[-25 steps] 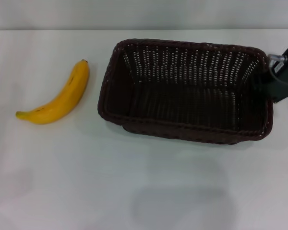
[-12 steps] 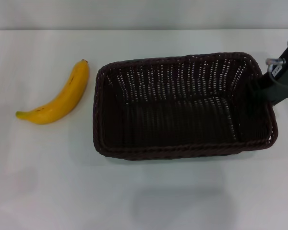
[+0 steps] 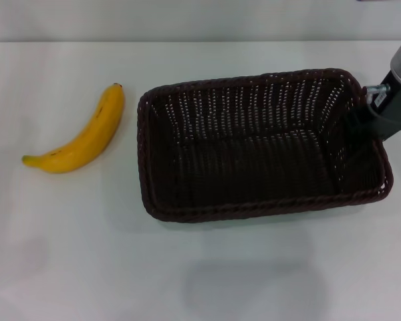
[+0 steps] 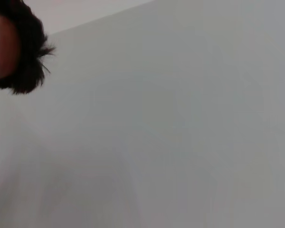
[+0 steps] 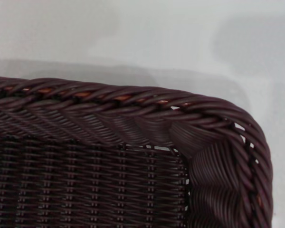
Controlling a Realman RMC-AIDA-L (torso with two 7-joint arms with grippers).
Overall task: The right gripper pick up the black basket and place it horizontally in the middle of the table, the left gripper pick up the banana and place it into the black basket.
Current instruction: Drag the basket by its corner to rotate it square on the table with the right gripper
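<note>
Head view alone shows banana (image 3: 80, 137) beside black basket (image 3: 260, 144); right end effector (image 3: 377, 117) grip state unclear.

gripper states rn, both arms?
Left gripper: not in view.
Right gripper: at the black basket's right end wall; fingers hidden, cannot tell.

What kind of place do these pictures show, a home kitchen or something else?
Probably a robot test bench, not a kitchen. The plain white table bears only a black basket and a banana, with a bare pale wall behind. The right pincer is at the basket's rim.
</note>
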